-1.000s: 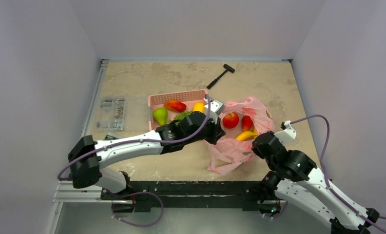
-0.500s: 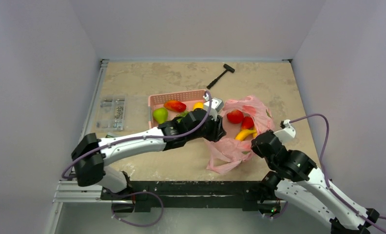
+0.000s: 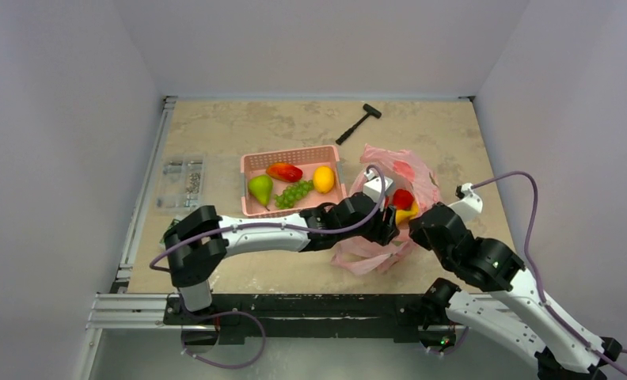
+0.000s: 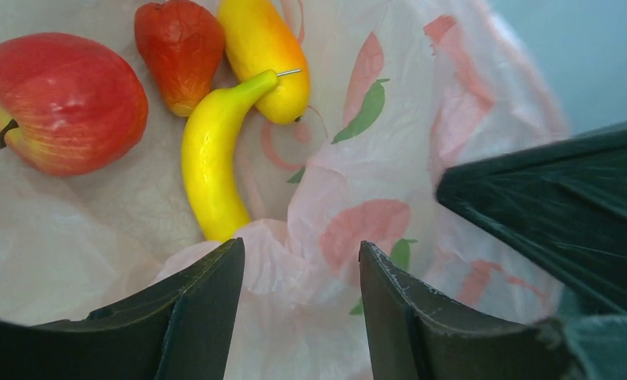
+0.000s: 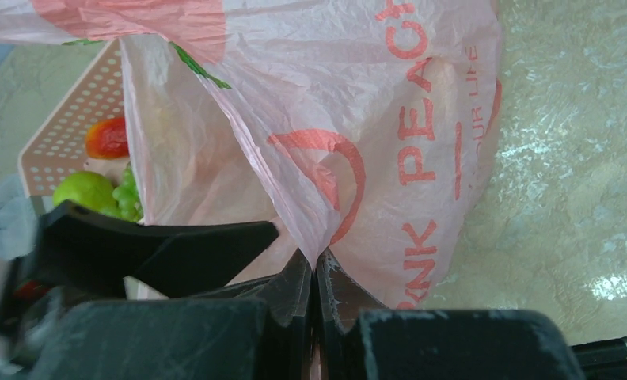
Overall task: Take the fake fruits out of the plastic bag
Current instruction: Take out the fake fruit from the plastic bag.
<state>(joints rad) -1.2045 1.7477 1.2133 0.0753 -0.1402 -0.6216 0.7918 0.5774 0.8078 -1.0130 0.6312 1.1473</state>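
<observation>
The pink plastic bag lies right of the basket. In the left wrist view it holds a red apple, a yellow banana, an orange-yellow oval fruit and a small red fruit. From above only the small red fruit and a bit of yellow show. My left gripper is open at the bag's near side, a loose fold of film between its fingers. My right gripper is shut on a pinch of the bag's film, close beside the left one.
A pink slotted basket left of the bag holds a green pear, green grapes and two more fruits. A black hammer lies at the back. A clear parts box sits far left.
My left gripper has opened and swung right, from the bag's basket-side rim to its near side. The bag has bunched up, and the apple is now hidden from above. The right gripper stays shut.
</observation>
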